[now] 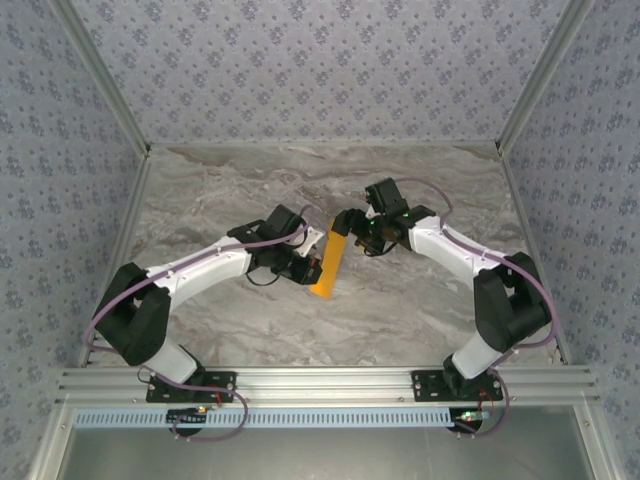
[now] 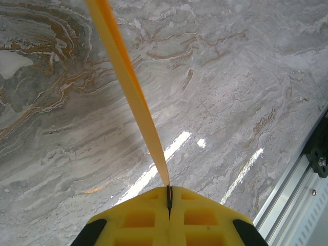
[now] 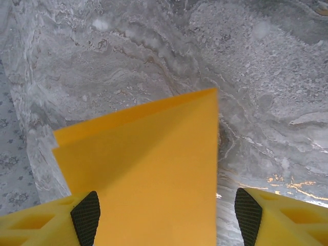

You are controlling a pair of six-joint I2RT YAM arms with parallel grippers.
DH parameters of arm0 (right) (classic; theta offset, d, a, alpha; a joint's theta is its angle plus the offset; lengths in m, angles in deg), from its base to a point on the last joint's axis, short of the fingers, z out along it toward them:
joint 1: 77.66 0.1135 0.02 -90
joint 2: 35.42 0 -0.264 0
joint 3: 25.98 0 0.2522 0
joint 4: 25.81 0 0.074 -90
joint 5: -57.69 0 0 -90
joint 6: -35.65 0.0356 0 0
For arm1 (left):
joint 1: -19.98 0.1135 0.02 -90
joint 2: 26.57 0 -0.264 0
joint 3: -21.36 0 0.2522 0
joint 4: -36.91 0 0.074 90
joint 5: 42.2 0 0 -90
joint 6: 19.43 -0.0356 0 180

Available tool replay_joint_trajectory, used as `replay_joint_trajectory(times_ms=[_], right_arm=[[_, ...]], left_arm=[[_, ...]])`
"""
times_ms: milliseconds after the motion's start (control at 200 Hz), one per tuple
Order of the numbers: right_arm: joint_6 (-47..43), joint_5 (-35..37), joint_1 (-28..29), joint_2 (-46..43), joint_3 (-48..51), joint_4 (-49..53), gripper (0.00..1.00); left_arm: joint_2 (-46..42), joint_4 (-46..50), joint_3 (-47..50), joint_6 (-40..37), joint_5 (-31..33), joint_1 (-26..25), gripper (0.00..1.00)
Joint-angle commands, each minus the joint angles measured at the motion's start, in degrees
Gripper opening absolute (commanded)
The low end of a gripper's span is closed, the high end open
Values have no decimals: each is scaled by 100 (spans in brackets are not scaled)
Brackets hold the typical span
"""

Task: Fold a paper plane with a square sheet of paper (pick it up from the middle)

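Note:
The orange sheet of paper point(image 1: 329, 265) is folded into a narrow, layered strip and hangs above the marble table point(image 1: 420, 300) at mid-table. My left gripper point(image 1: 312, 266) is shut on its edge from the left. In the left wrist view the paper point(image 2: 128, 82) runs edge-on away from the closed yellow gripper point(image 2: 169, 190). My right gripper point(image 1: 347, 228) stands open at the strip's far end. In the right wrist view the folded paper point(image 3: 148, 169) lies between the two pads point(image 3: 85, 218), with a gap on the right side. I cannot tell whether it has the shape of the paper plane.
Patterned walls point(image 1: 320, 60) enclose the table on three sides. An aluminium rail point(image 1: 320, 380) runs along the near edge; part of this rail point(image 2: 292, 205) appears at the lower right of the left wrist view.

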Motion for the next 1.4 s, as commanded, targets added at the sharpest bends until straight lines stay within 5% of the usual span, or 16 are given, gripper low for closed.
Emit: replay_joint_trajectory(times_ms=[0,440,974,1394], right_arm=[[-12,-156,-31,171,-329,164,75],[-105,-204,-32,616,-753,417,70],[-151,-467,-58,479,-690,88,76],[-170,-332,-48,543,-669,315,65]], left_arm=[[6,164,-154,-108,57,-36,0],[92,79,-100,-73,72,-30,0],[125,42,-35,-53,109,-34,0],[143,35,-29,-29,168,-37,0]])
